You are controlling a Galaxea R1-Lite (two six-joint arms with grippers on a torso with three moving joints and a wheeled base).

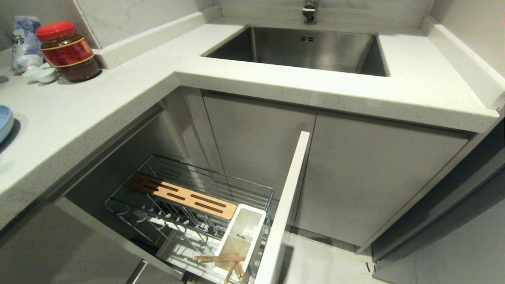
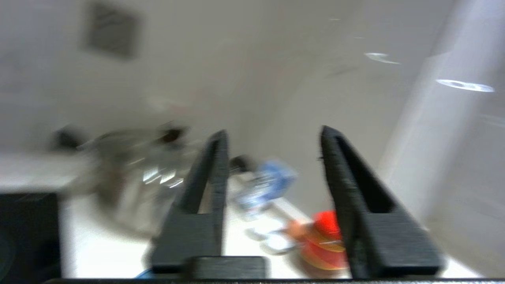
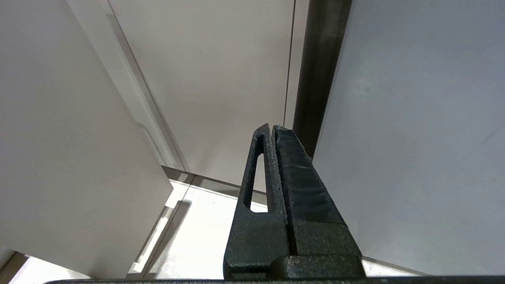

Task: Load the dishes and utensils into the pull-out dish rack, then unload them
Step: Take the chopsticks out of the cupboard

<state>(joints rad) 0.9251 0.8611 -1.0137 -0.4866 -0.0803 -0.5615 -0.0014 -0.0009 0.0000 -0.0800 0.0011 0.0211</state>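
A: What did the head view show?

B: The pull-out dish rack [image 1: 189,197] stood drawn out below the countertop [image 1: 118,98], left of the sink [image 1: 303,49]. Its wooden bar [image 1: 183,195] lay across the wire basket, and the white utensil box [image 1: 242,236] sat at the bar's end, against the white front panel [image 1: 286,205]. The chopsticks [image 1: 225,262] rested in the near end of that box, some laid across its rim. On the countertop, well left of the sink, a red-lidded jar [image 1: 69,51] stood beside small white dishes [image 1: 39,74], and a light blue dish [image 1: 4,122] showed only its edge. Neither arm appeared.

A: And the left wrist view?

B: Heavily blurred. The left gripper [image 2: 274,134] held its fingers apart with nothing between them, above the countertop. Past them were the red-lidded jar and what was probably a lidded steel pot [image 2: 134,177].

A: The right wrist view?

B: The right gripper [image 3: 272,128] had its fingers pressed together, empty, hanging beside a cabinet door [image 3: 414,138] over the pale floor [image 3: 205,228].
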